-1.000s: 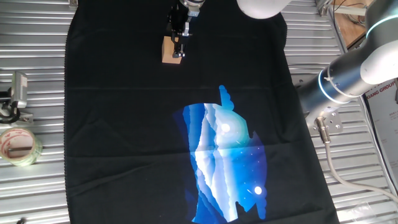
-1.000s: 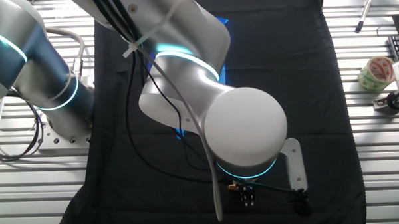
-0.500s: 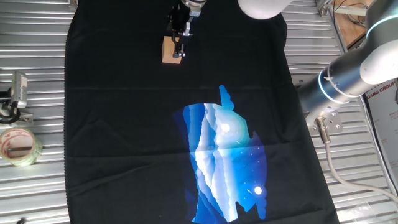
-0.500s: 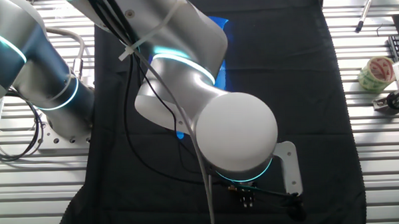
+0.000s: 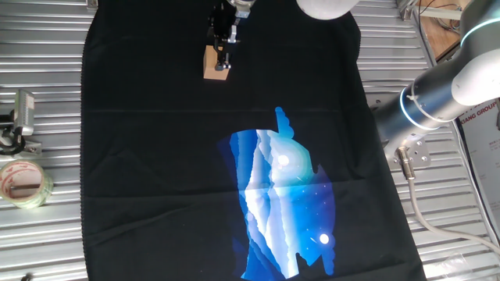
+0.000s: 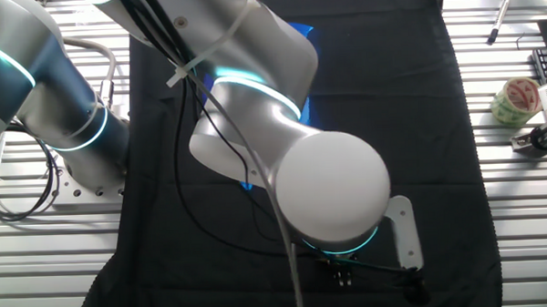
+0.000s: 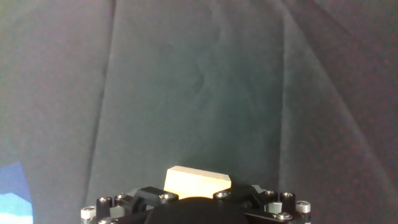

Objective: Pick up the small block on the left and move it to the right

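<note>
your end effector [image 5: 223, 55] sits right over the block [image 5: 213, 69], which lies on the black cloth [image 5: 156, 156] well up from the blue print [image 5: 281, 203] and a bit to its left. the hand view shows the block [image 7: 197, 182] between the fingers, but you cannot tell whether they grip it. judging by this, the lift and carry to the right are left.

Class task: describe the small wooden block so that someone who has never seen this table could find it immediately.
Start at the black cloth covering the slatted metal table. Near its far edge, above the blue printed patch, sits a small light tan wooden cube, under the dark claw. It is the cloth's only loose object.
</note>
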`<state>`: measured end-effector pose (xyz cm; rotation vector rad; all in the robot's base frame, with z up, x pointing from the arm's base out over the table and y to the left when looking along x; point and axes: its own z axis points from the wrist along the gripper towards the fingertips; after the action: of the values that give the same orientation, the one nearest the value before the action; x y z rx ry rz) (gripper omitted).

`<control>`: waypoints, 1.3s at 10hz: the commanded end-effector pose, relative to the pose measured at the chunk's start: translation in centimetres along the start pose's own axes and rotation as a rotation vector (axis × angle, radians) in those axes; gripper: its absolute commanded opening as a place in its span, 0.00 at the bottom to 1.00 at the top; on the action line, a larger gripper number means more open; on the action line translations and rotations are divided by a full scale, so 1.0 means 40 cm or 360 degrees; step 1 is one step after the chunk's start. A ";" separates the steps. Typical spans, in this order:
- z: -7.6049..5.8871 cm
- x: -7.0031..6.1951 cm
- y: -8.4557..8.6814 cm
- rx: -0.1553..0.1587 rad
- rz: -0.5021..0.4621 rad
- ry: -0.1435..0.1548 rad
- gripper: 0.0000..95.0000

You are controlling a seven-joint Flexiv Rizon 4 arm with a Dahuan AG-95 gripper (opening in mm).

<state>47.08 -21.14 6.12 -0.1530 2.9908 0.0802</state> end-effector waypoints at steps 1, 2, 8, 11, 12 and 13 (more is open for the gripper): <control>-0.001 0.002 0.000 0.0021 -0.0002 0.0009 1.00; -0.001 0.002 0.000 0.0023 0.0018 0.0002 1.00; -0.006 0.009 -0.003 -0.0092 0.0184 0.0012 1.00; -0.008 0.012 -0.005 -0.0092 0.0164 0.0014 1.00; -0.008 0.012 -0.005 -0.0092 0.0164 0.0015 1.00; -0.008 0.012 -0.005 -0.0092 0.0159 0.0015 1.00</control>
<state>46.56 -21.47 6.35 -0.0092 3.0063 0.1721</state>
